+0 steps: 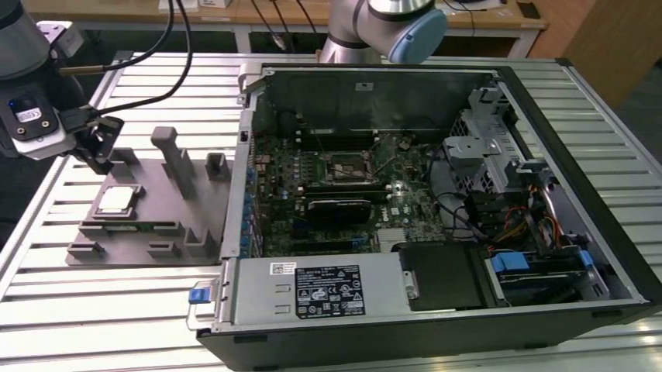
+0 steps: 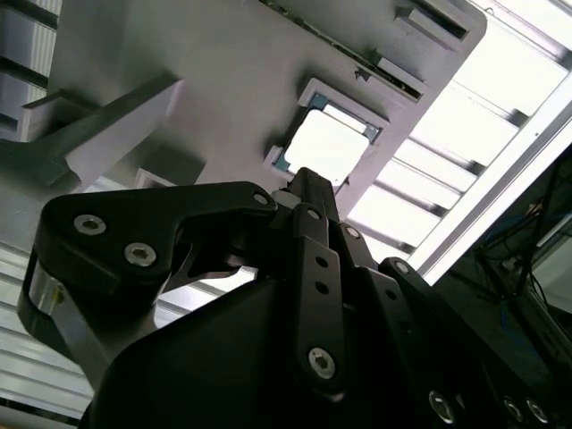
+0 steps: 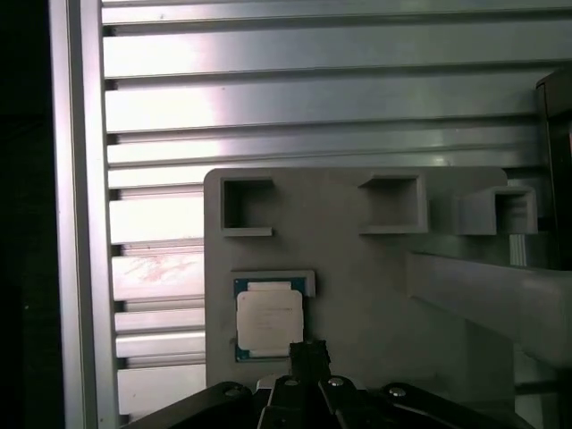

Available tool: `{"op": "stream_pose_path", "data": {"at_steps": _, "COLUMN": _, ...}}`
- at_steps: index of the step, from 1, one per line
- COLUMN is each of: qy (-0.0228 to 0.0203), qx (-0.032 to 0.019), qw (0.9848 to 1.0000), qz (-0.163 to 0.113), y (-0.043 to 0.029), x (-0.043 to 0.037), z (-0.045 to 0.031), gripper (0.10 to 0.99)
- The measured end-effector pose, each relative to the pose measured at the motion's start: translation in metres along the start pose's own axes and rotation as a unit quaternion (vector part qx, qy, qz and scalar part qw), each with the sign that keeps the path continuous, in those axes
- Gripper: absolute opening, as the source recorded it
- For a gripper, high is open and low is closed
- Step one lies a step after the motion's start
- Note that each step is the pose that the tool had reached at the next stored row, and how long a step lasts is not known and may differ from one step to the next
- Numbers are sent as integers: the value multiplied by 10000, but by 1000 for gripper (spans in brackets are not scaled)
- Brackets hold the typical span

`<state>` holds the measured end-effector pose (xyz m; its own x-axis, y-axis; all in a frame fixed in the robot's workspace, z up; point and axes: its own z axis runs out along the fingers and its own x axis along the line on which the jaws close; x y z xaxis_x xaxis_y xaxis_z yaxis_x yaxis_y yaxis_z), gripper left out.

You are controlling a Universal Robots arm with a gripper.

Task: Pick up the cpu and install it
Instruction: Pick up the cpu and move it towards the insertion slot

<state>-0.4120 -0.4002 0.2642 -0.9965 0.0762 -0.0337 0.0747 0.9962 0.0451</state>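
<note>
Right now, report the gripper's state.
Gripper: closed. The cpu lies in the grey fixture, not lifted.

From high up, the exterior view overlooks the slatted aluminium table (image 1: 62, 325); both wrist views face its grey plastic fixture plate (image 3: 357, 295) from close by.

The arm (image 1: 352, 35) is silver-grey tubing with a round pale blue joint cap (image 1: 418, 36), black cables (image 1: 170, 43) run to its grey wrist housing (image 1: 31, 116), and the gripper (image 2: 306, 179) is matt black linkage plates fastened with silver socket-head screws (image 2: 323, 361).
</note>
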Motion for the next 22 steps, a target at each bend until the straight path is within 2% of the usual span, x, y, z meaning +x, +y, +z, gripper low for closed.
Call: {"op": "stream_pose_path", "data": {"at_steps": 22, "qy": 1, "qx": 0, "qw": 10000, "qz": 0, "y": -47, "x": 56, "z": 214, "gripper": 106}}
